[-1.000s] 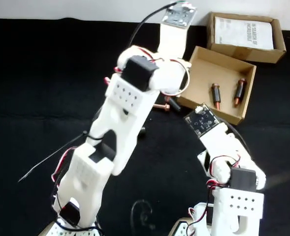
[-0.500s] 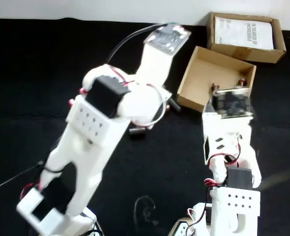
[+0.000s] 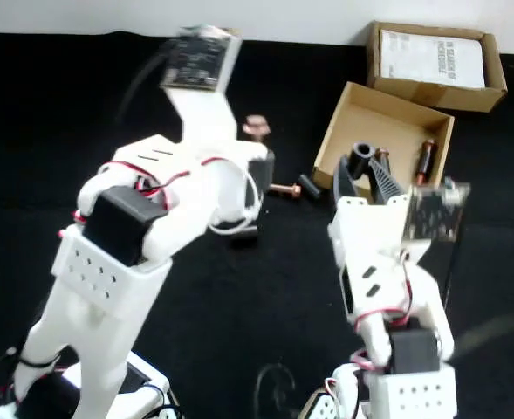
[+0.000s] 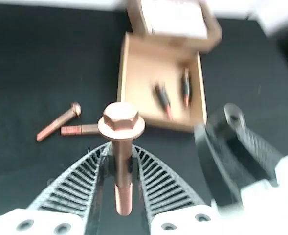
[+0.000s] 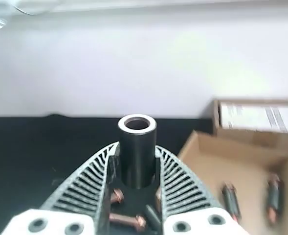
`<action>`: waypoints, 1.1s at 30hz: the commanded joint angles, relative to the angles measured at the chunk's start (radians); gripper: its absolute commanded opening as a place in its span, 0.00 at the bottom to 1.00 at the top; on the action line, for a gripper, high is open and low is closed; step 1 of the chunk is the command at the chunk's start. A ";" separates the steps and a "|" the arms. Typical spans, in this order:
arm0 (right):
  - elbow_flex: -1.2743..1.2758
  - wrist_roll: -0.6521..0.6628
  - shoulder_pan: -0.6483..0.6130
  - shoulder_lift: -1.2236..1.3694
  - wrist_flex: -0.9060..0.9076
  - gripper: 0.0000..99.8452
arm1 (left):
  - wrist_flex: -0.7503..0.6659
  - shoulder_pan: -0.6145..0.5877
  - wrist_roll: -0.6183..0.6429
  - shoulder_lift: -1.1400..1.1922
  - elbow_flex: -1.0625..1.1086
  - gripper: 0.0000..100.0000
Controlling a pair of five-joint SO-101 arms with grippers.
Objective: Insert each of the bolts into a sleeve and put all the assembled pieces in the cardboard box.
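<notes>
Left gripper (image 4: 120,149): ribbed black fingers (image 4: 80,181) clamped on a bolt (image 4: 121,166); the shank sits in the gap between them and the flanged hex head stands just clear of the tips; copper-coloured metal, thread at the lower end.

Tabletop (image 3: 65,131): black, matte; two loose bolts (image 4: 58,122) lie near each other at an angle, same copper finish; in the high view a short dark loose sleeve (image 3: 309,188) lies just beside one bolt's head.

Right gripper (image 5: 137,152): fingers (image 5: 80,191) closed on a sleeve (image 5: 136,156); it stands upright between them, open end above the tips; a smooth black cylinder with a pale rim at the bore.

Cardboard box (image 3: 379,118): brown, open-topped, shallow, near the right gripper; two assembled pieces (image 4: 162,99) lie inside, apart from each other, with dark sleeves and copper ends showing.

Second box (image 3: 431,96) behind it holds a printed sheet.
</notes>
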 commanded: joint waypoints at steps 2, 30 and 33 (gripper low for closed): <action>0.039 -0.008 -0.025 -0.154 0.059 0.01 | -0.269 -0.021 0.014 -0.127 0.163 0.01; 0.239 -0.008 -0.027 -0.395 0.163 0.01 | -1.025 0.231 -0.103 -0.196 0.578 0.01; 0.240 -0.008 -0.027 -0.395 0.163 0.01 | -1.016 0.262 -0.166 -0.196 0.584 0.01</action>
